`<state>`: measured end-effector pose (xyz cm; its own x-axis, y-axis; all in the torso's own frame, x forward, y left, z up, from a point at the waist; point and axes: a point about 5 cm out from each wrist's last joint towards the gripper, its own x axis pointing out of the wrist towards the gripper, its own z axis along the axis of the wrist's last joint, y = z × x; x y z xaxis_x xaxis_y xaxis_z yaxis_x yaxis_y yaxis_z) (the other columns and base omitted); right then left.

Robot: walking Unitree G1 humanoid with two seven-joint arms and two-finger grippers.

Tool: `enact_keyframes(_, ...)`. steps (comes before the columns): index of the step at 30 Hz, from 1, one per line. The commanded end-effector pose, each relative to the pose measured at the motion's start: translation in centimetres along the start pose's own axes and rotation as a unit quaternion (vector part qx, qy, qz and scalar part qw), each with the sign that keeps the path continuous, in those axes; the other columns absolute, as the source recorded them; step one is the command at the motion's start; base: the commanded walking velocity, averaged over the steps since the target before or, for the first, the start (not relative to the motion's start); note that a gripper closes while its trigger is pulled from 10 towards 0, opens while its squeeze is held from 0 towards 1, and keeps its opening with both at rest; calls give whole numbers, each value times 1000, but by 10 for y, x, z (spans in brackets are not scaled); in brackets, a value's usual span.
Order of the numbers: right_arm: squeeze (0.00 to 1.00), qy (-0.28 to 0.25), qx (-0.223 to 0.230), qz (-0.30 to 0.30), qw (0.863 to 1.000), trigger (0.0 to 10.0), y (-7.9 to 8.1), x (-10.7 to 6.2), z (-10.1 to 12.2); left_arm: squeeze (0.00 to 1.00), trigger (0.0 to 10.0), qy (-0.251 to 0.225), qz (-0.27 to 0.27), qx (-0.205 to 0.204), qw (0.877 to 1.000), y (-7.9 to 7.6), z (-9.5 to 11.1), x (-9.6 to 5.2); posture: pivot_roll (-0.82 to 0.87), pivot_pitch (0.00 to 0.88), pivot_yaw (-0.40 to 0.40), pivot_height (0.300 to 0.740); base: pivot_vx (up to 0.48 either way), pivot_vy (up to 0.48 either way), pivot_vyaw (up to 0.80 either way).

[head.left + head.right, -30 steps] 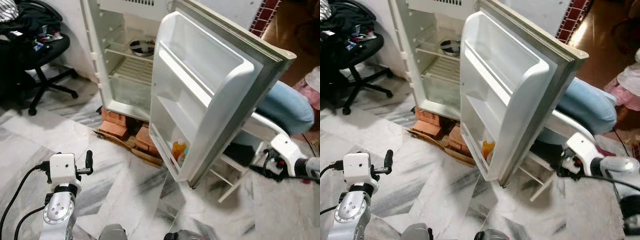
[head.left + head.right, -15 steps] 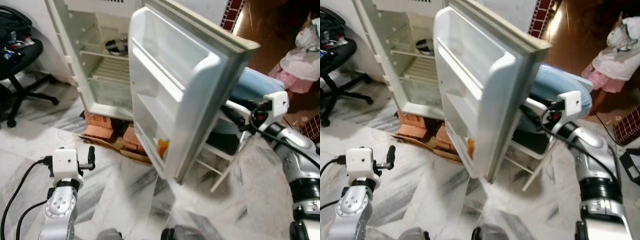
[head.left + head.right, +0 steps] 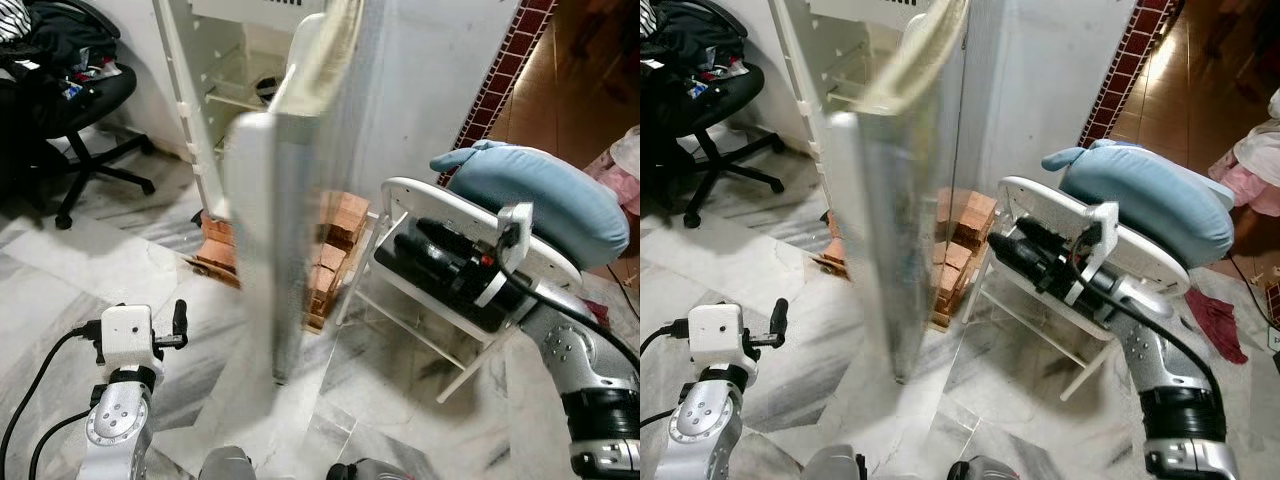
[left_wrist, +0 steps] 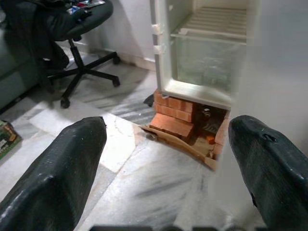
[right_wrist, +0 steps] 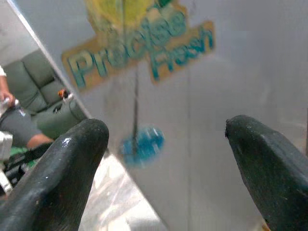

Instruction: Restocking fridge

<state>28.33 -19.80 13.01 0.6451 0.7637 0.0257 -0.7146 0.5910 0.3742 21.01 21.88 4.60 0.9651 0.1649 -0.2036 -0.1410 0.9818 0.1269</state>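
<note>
Swung edge-on since a second ago, the fridge door blurs at frame centre.
Right gripper, fingers spread, points at its outer face to push it shut; left gripper idles open, lower left.

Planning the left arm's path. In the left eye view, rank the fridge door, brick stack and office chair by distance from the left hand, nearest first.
1. Fridge door, edge-on, just right of the left hand.
2. Brick stack, under the fridge, beyond the door.
3. Office chair, far back on the robot's left.
</note>
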Motion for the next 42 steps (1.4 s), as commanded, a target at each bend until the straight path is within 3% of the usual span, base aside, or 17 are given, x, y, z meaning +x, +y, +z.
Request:
enact_keyframes(1, 0, 7, -15, 3, 1000, 10000, 3, 1, 5, 0, 10000, -2, -2, -1, 1000, -1, 1, 0, 54, 30, -59, 740, 0, 0, 0)
enact_keyframes(7, 0, -4, -77, -82, 994, 10000, -12, 12, 6, 0, 10000, -20, 1, 8, 1000, -1, 10, 6, 48, 32, -54, 740, 0, 0, 0)
enact_keyframes(9, 0, -38, -112, -171, 978, 10000, -20, 24, 12, 0, 10000, -28, 1, 5, 1000, -1, 16, 14, 44, 26, -47, 740, 0, 0, 0)
enact_keyframes(13, 0, -74, -140, -243, 957, 10000, -18, 40, 17, 0, 10000, -37, 3, -6, 999, -4, 27, 26, 41, 26, -34, 740, 0, 0, 0)
enact_keyframes(18, 0, -78, -169, -265, 946, 10000, -12, 49, 15, 0, 10000, -47, -5, -8, 999, -11, 34, 31, 30, 22, -27, 740, 0, 124, 0)
enact_keyframes(19, 0, -73, -156, -268, 948, 10000, -11, 51, 10, 0, 10000, -47, -9, -7, 999, -12, 33, 32, 23, 17, -28, 740, 0, 398, 0)
enact_keyframes(22, 0, -30, -205, -260, 943, 10000, -1, 61, -5, 0, 10000, -44, -17, -8, 999, -15, 33, 33, 1, 23, -18, 740, 0, 480, 0)
enact_keyframes(25, 0, -31, -215, -230, 949, 10000, 15, 58, -18, 0, 10000, -41, -27, -13, 999, -19, 31, 32, -1, 19, -28, 740, 0, 480, 0)
enact_keyframes(27, 0, -32, -181, -255, 949, 10000, 15, 52, -28, 0, 10000, -38, -31, -14, 999, -22, 28, 31, 9, 7, -45, 740, 0, 480, 0)
enact_keyframes(30, 0, -49, -155, -308, 938, 10000, 9, 44, -36, 0, 10000, -36, -17, -20, 999, -22, 23, 30, 26, 0, -59, 740, 0, 476, 0)
enact_keyframes(34, 0, -80, -131, -401, 903, 10000, -2, 29, -42, 0, 10000, -57, -11, -14, 998, -22, 29, 32, 39, 0, -63, 740, 0, 477, 0)
enact_keyframes(42, 0, -66, -149, -406, 899, 10000, -5, 17, -48, 0, 10000, -82, -28, -6, 996, -26, 36, 38, 1, 0, -43, 740, 0, 480, -500)
